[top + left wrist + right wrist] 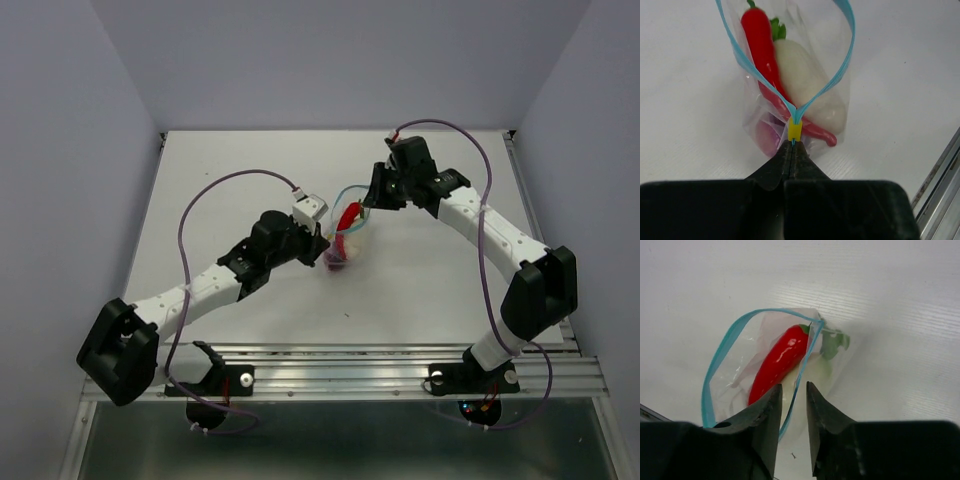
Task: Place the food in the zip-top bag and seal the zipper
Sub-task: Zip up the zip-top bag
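At L gripper (pixel 793 145) tip, zipper (pixel 747 62) clamped; R gripper (pixel 794 387) unclenched astride bag (pixel 735 375) rim.

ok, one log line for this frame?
food: chili, radish, onion in bag | zipper: open | left hand: shut on zipper end by slider | right hand: open around zipper

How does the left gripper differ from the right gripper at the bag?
The left gripper has its fingers shut on the zipper by the yellow slider; the right gripper has its fingers apart, with the zipper edge running between them. The left gripper is at the closed end of the zip-top bag, the right gripper at its open mouth. Both work the zipper.
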`<action>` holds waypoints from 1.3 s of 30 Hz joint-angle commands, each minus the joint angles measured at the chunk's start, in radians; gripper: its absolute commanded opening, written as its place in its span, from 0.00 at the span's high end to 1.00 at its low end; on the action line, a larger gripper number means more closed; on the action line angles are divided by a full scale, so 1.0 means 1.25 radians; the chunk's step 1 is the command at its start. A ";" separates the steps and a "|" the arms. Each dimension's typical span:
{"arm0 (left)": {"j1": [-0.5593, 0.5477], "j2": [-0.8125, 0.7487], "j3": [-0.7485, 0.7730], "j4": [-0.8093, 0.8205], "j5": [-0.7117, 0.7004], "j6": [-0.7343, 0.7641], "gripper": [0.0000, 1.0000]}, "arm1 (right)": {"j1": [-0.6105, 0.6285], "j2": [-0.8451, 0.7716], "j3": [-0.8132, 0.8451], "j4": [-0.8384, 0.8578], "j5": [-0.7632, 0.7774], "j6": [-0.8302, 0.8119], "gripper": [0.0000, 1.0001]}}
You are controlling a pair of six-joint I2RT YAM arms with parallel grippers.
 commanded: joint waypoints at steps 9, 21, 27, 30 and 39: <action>-0.003 -0.035 0.052 0.019 0.003 0.191 1.00 | -0.009 -0.159 -0.091 0.162 -0.340 -0.714 0.00; -0.003 0.065 0.144 -0.050 0.086 0.073 1.00 | -0.009 -0.112 0.027 -0.207 -0.513 -1.263 0.00; -0.003 0.036 0.157 -0.076 0.116 0.010 1.00 | -0.009 -0.053 0.052 -0.244 -0.579 -1.303 0.00; -0.004 0.040 0.172 -0.105 0.117 0.001 1.00 | -0.009 -0.040 0.053 -0.243 -0.631 -1.317 0.00; -0.005 0.038 0.185 -0.113 0.146 -0.012 1.00 | 0.020 0.011 0.068 -0.295 -0.706 -1.371 0.08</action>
